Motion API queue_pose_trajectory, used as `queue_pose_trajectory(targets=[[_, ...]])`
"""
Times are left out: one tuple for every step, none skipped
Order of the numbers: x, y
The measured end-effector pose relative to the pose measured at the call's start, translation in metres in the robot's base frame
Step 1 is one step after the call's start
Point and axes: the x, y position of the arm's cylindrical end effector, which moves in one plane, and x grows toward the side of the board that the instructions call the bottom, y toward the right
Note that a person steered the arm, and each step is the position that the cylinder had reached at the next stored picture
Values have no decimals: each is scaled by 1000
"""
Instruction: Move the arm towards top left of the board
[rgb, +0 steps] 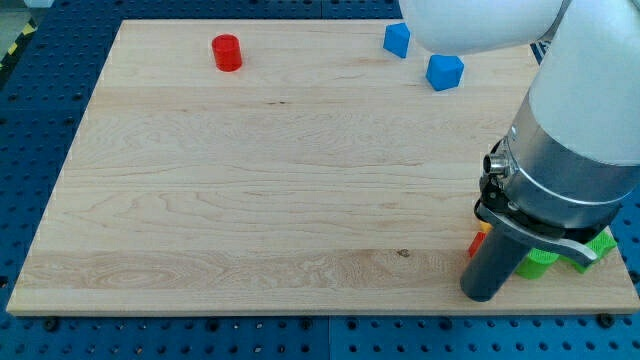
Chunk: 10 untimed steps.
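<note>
At the view's bottom right, my tip (481, 296) rests on the wooden board (250, 200), holding nothing | green blocks (540, 263) crowd just beside it | red cylinder (227, 52) marks the far top-left goal | two blue blocks (445, 72) sit top right, off the diagonal path.

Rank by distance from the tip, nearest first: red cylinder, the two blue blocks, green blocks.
From my tip, at the view's bottom right:
1. Green blocks, right beside it, partly hidden by the arm.
2. Right blue block, top right.
3. Left blue block, top edge.
4. Red cylinder, top left.
</note>
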Motion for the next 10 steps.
queue_pose_trajectory(targets=[[0,9],[0,13],[0,15],[0,17],[0,11],[-2,-20],[-18,-52],[-41,-70],[-65,-82],[-86,-96]])
